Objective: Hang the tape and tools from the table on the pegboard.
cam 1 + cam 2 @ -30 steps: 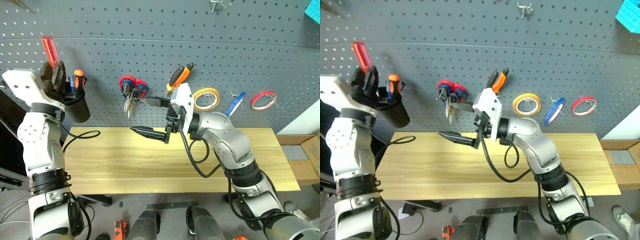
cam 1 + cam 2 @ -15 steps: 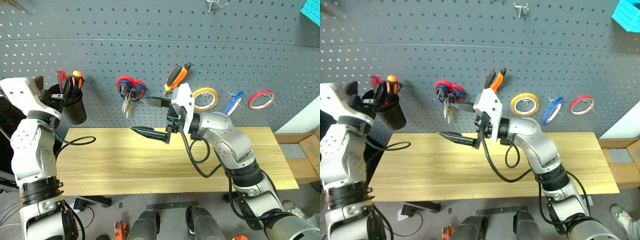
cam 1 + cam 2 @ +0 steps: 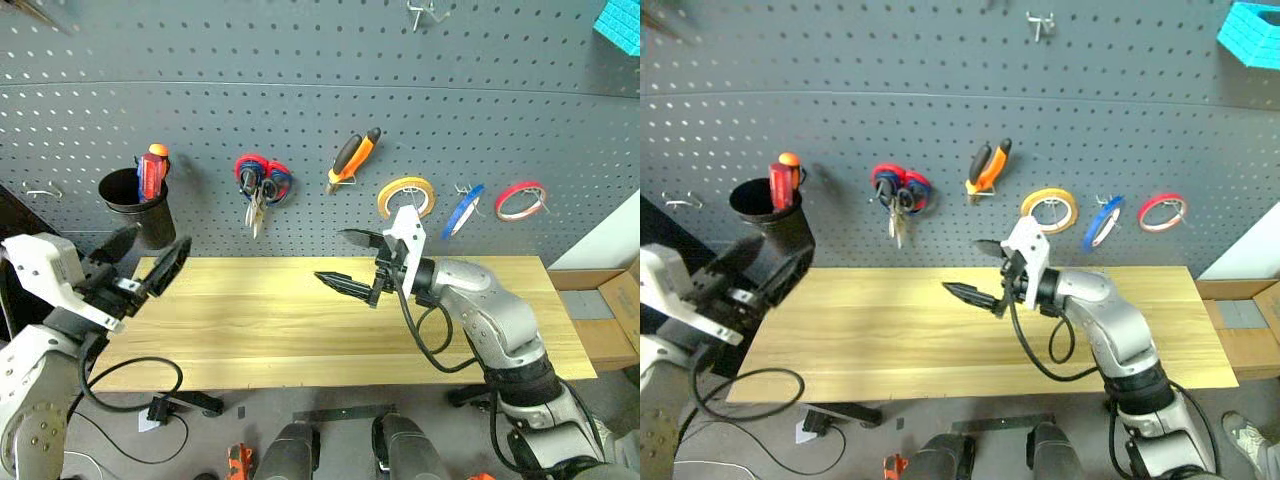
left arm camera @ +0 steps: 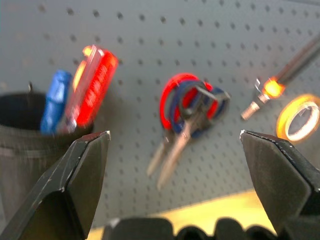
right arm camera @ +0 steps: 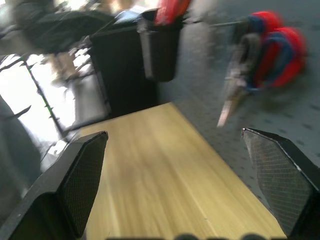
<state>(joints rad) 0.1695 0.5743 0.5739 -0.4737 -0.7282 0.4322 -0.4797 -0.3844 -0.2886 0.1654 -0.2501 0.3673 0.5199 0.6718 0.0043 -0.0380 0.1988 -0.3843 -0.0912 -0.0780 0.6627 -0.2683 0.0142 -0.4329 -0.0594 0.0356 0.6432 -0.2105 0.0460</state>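
The red-handled screwdriver [image 3: 152,176] stands in a black cup [image 3: 135,208] hung on the grey pegboard [image 3: 300,100], with an orange-handled tool and a blue-handled one [image 4: 53,102] beside it. Small black-handled scissors [image 3: 250,192] hang together with the red-and-blue-handled pair [image 3: 268,180]. The orange-and-black pliers [image 3: 355,156] hang further right, and the blue tape [image 3: 465,209] sits on a hook between a yellow ring [image 3: 407,197] and a red ring [image 3: 524,200]. My left gripper [image 3: 145,258] is open and empty, below and in front of the cup. My right gripper [image 3: 330,256] is open and empty over the table [image 3: 250,325].
An empty metal hook [image 3: 40,190] sits left of the cup and another [image 3: 428,12] near the board's top. A turquoise object [image 3: 1252,30] hangs at the upper right. A cardboard box [image 3: 625,300] stands right of the table.
My left gripper lowered the red screwdriver into the cup, opened, and drew back and down from it. My right gripper sank and moved right, away from the pliers.
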